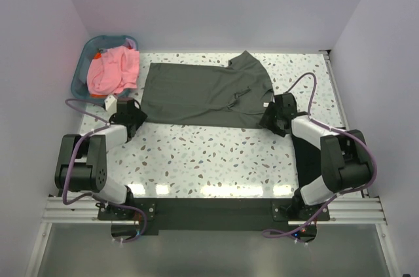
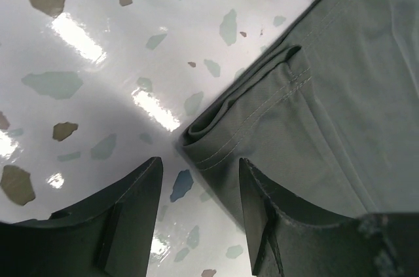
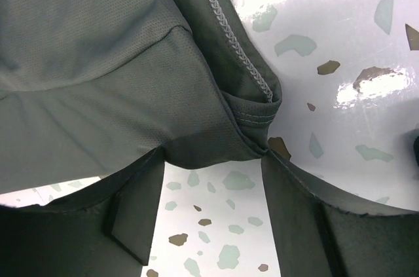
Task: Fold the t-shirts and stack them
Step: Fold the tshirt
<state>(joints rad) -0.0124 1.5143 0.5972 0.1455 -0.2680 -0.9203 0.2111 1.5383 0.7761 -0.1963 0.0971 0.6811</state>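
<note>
While the dark olive-grey cloth t-shirt (image 1: 196, 93) lies mid-frame on the speckled surface (image 1: 216, 152), the left gripper (image 2: 200, 162) and right gripper (image 3: 213, 156) hover unclenched at its lower corners, so pinching both for a fold seems next.

I see a white table (image 1: 216, 152) speckled with grey and brown chips, glossy under the lights. A grey-green shirt (image 1: 196, 93) lies spread left to right across its far half, rumpled toward the right end. A teal basket (image 1: 80, 75) sits at the far left corner, just beside the shirt.
</note>
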